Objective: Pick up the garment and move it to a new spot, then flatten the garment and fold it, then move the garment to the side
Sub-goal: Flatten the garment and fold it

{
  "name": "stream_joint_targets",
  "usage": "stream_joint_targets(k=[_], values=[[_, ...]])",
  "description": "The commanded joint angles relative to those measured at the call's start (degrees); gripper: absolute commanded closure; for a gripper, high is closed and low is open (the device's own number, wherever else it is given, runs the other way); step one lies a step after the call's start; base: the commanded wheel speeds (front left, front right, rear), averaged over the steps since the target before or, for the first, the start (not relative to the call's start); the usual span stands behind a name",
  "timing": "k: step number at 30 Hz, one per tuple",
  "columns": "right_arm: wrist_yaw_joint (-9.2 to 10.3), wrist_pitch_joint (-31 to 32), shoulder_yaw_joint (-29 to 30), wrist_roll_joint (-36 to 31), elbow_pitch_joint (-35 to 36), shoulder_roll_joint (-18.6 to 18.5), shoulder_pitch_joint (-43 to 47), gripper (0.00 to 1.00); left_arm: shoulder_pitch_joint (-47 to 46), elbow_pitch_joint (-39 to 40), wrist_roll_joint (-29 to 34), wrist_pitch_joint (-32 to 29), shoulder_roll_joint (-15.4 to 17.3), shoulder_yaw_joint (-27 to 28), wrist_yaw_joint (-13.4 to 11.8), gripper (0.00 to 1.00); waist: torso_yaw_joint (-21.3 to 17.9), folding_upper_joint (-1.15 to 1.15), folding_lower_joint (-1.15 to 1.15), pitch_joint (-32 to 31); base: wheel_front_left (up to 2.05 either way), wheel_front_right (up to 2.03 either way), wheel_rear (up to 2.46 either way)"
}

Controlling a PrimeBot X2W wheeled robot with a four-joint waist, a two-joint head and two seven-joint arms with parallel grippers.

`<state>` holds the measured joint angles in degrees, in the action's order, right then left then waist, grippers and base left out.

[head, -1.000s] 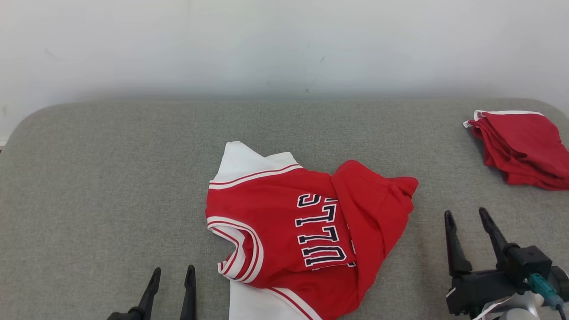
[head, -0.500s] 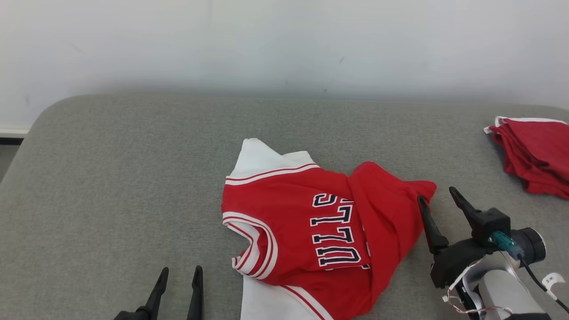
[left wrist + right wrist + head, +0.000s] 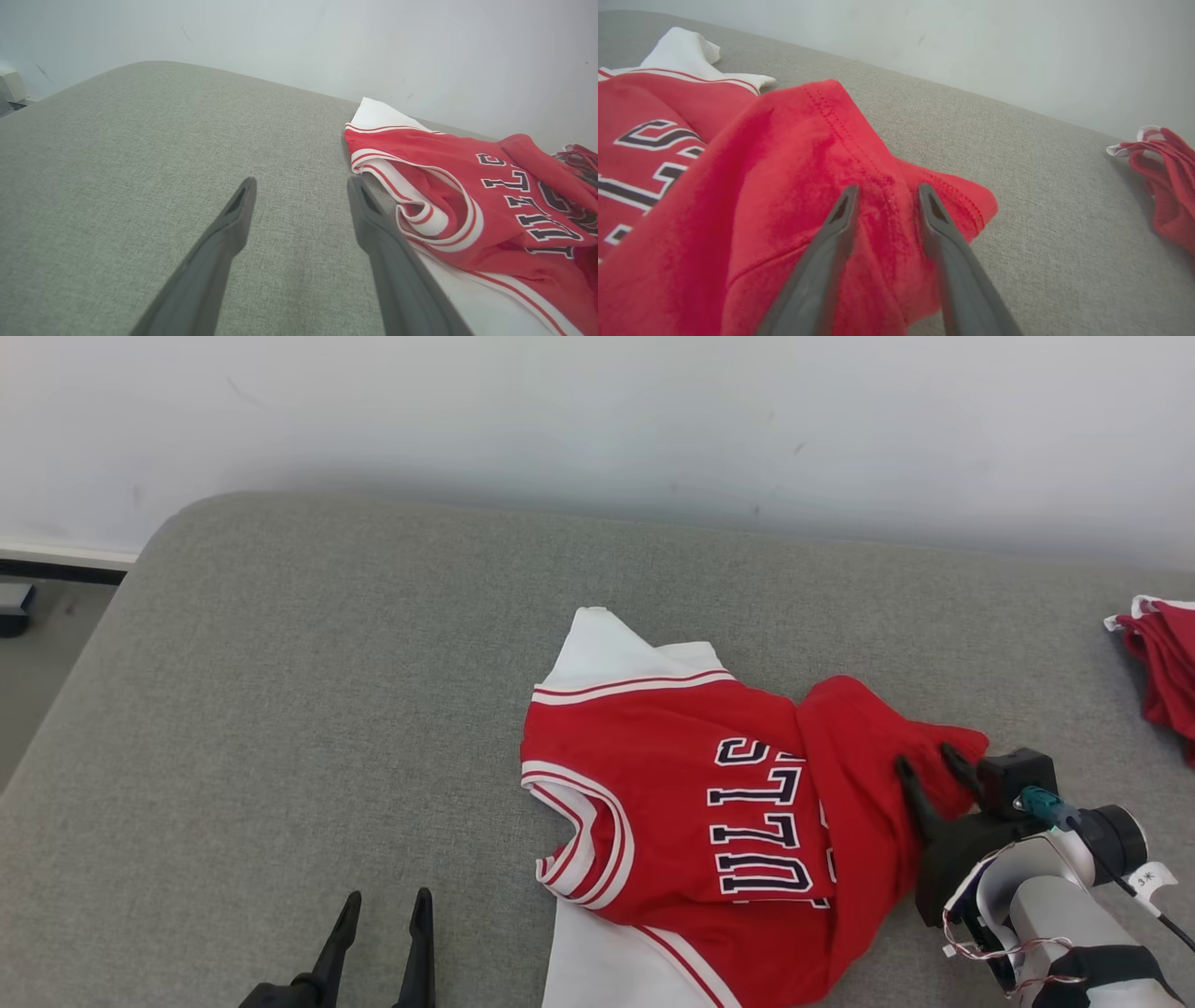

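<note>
Red-and-white sleeveless cloth jersey, crumpled; judged soft, light, limp. Hold is best taken at the stitched hem corner. right pincer set part-open astride it; left pincer wide, empty.

Bright, even, diffuse light, soft shadows, sharp focus, mild wide-angle distortion in wrist views
</note>
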<state>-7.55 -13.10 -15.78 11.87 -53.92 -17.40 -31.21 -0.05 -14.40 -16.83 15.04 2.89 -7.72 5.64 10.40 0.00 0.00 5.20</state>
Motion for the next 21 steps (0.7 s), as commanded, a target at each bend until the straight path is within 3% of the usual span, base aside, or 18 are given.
stream_joint_targets(k=[1,2,12,21], values=[[0.15,-0.21,-0.36,0.64,-0.55,-0.26,-0.61,0.83,-0.44,0.00,-0.22,0.08,-0.02,-0.10,0.03,0.00,0.24,0.00,0.00,0.24,0.00,0.00,0.00],[0.15,-0.46,-0.80,0.95,-1.13,-0.36,-1.01,1.00,-0.48,0.04,-0.23,0.08,-0.02,-0.12,0.01,0.00,0.30,0.00,0.00,0.29,0.00,0.00,0.00],[0.15,-2.12,-2.46,4.09,-0.64,-1.58,-1.71,1.00,0.93,0.03,-0.56,0.08,-0.02,0.59,-0.52,0.00,-1.58,0.00,0.00,-1.07,0.00,0.00,0.00],[0.15,-2.08,2.63,7.91,19.90,-5.19,10.78,1.00,2.37,0.30,-1.56,0.08,-0.02,0.92,-0.95,0.00,-6.93,0.00,0.00,-2.06,0.00,0.00,0.00]])
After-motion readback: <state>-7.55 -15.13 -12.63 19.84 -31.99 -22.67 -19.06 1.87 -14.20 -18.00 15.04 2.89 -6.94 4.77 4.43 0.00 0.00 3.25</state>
